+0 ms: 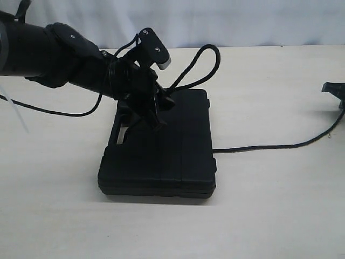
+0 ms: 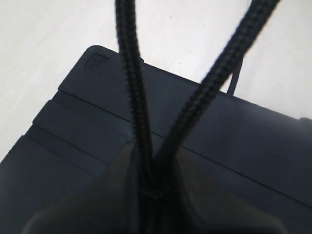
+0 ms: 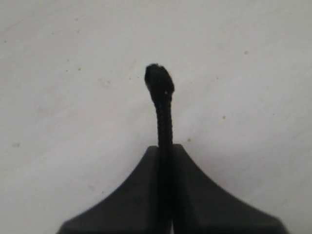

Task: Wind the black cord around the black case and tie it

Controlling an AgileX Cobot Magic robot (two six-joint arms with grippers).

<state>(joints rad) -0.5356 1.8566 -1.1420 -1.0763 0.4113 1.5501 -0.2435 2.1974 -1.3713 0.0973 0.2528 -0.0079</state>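
The black case (image 1: 178,156) lies flat in the middle of the table. My left gripper (image 1: 159,116) hangs over its far left part, shut on the black cord (image 1: 207,54), which arches in a loop behind the case. In the left wrist view two strands of the cord (image 2: 131,73) meet between the shut left gripper (image 2: 155,170), just above the case (image 2: 243,136). Another stretch of cord runs from the case's right side toward my right gripper (image 1: 334,89) at the view's edge. The right gripper (image 3: 166,151) is shut on the cord (image 3: 163,112) close to its blunt tip.
A pale table (image 1: 269,216) carries everything, with a white backdrop (image 1: 242,21) behind it. The bulky left arm (image 1: 48,54) reaches in from the upper left, and a thin robot cable (image 1: 54,112) sags beneath it over the table.
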